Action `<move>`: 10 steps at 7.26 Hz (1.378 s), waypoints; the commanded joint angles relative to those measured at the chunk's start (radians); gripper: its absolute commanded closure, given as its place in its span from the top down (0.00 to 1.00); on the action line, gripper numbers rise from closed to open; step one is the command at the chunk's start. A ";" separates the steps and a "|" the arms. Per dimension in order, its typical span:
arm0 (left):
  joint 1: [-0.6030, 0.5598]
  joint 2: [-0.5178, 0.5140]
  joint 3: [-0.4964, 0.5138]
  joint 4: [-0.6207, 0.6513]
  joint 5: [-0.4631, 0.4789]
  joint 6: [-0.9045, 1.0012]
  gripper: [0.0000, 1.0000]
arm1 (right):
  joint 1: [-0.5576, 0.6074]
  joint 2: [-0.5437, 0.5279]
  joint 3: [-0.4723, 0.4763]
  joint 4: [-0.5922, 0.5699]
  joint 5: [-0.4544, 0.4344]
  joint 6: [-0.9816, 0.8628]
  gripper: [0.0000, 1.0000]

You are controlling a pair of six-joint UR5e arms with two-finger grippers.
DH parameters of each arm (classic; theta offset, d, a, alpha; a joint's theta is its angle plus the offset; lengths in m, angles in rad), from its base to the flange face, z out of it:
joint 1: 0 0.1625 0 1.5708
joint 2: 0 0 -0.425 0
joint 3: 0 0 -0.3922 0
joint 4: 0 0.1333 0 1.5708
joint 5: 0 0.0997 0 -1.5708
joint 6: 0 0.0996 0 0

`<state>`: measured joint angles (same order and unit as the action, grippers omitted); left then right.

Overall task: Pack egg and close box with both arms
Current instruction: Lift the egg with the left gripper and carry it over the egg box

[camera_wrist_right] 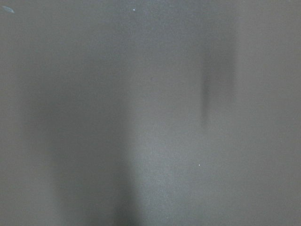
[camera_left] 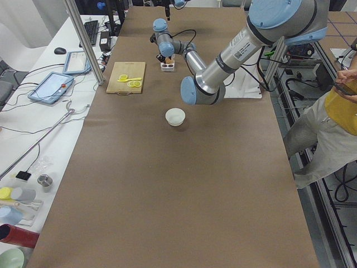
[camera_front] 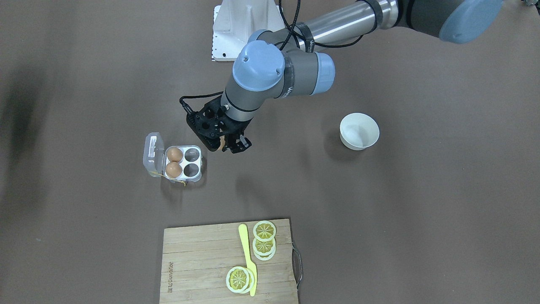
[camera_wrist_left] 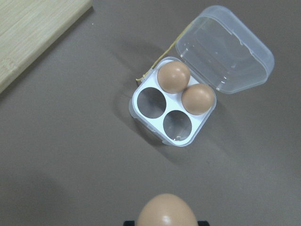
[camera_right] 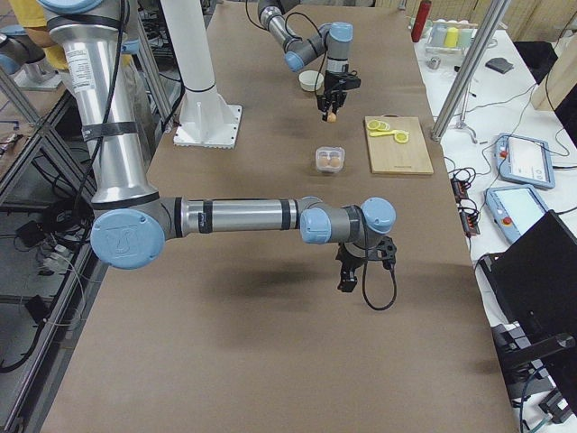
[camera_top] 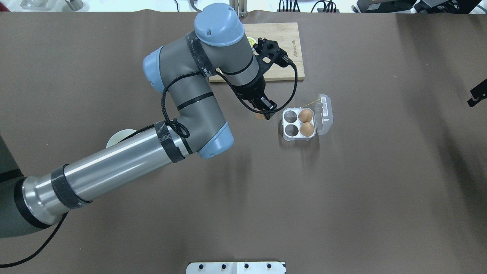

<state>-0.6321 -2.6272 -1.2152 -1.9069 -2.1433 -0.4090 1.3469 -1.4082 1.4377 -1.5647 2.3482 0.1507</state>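
The clear egg box (camera_front: 183,162) lies open on the brown table, with its lid (camera_front: 154,154) standing up, tilted open to the side. Two brown eggs (camera_front: 174,155) fill the cups next to the lid and the other two cups are empty. My left gripper (camera_front: 225,144) is shut on a third egg (camera_front: 222,143) and holds it above the table just beside the box's empty cups. In the left wrist view the held egg (camera_wrist_left: 167,212) is at the bottom edge and the box (camera_wrist_left: 173,104) lies ahead. My right gripper (camera_top: 477,95) hangs far off at the table's right edge; I cannot tell how its jaws stand.
A wooden cutting board (camera_front: 202,266) carries lemon slices (camera_front: 264,240) and a yellow knife (camera_front: 248,257), beyond the box from the robot. A round white bowl (camera_front: 359,131) stands on the left arm's side. The white stand (camera_front: 236,25) is at the robot's base.
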 commanded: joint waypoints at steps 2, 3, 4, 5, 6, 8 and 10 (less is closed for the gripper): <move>0.032 -0.033 0.084 -0.073 0.046 -0.005 0.36 | -0.002 -0.002 -0.005 0.000 0.020 0.000 1.00; 0.054 -0.033 0.098 -0.090 0.092 -0.019 0.36 | -0.002 -0.002 -0.005 0.000 0.020 0.000 1.00; 0.063 -0.033 0.101 -0.092 0.097 -0.021 0.36 | -0.003 0.000 -0.014 0.000 0.020 -0.002 1.00; 0.074 -0.033 0.102 -0.093 0.099 -0.031 0.36 | -0.005 0.000 -0.016 0.002 0.020 -0.002 1.00; 0.084 -0.033 0.102 -0.095 0.099 -0.037 0.36 | -0.006 0.000 -0.016 0.000 0.020 -0.003 1.00; 0.121 -0.039 0.105 -0.095 0.152 -0.040 0.36 | -0.006 0.000 -0.019 0.000 0.020 -0.003 1.00; 0.144 -0.074 0.124 -0.095 0.175 -0.071 0.36 | -0.006 0.000 -0.020 0.002 0.020 -0.003 1.00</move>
<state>-0.5037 -2.6793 -1.1053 -2.0018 -1.9891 -0.4613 1.3408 -1.4082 1.4181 -1.5637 2.3685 0.1473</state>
